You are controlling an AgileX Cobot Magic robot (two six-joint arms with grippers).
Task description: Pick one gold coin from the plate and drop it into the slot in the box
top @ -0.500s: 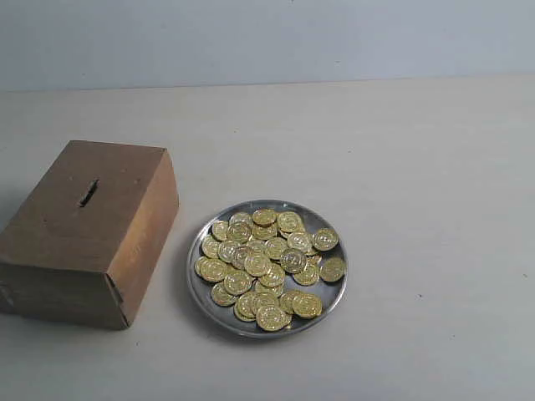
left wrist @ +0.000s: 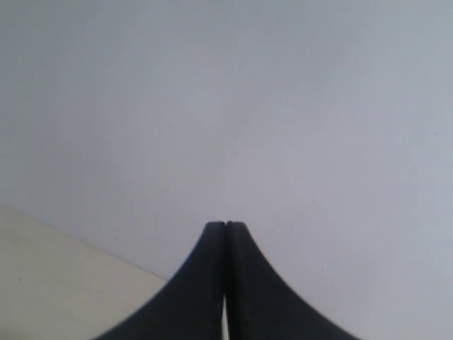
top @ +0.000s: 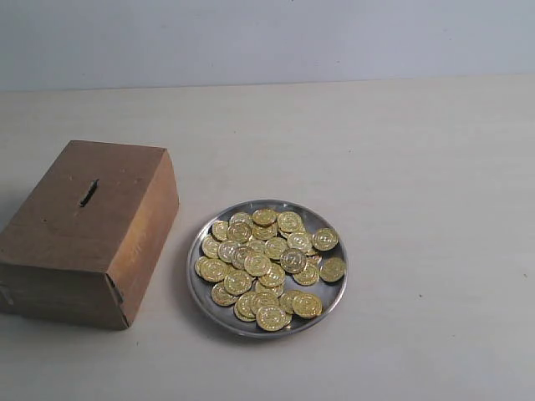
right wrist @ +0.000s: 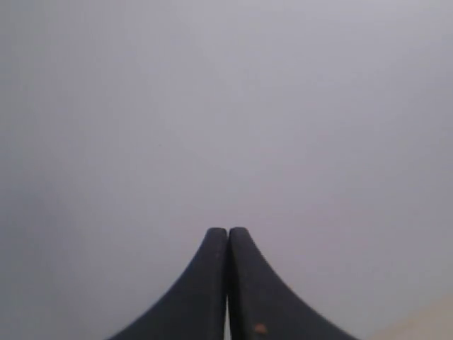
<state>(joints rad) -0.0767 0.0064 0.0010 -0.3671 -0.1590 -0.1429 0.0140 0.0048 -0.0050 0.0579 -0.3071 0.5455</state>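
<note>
A round silver plate [top: 324,294] sits on the table near the front, heaped with several gold coins [top: 264,261]. To its left stands the brown cardboard box [top: 88,230], with a short dark slot [top: 88,193] in its top face. Neither arm appears in the exterior view. In the left wrist view my left gripper [left wrist: 226,225] is shut with nothing between its black fingers, facing a pale wall. In the right wrist view my right gripper [right wrist: 228,231] is likewise shut and empty, pointing at the same grey wall. No coin, plate or box shows in either wrist view.
A light beige table [top: 418,167] stretches back to a grey wall [top: 267,38]. A strip of the table [left wrist: 56,283] shows in the left wrist view.
</note>
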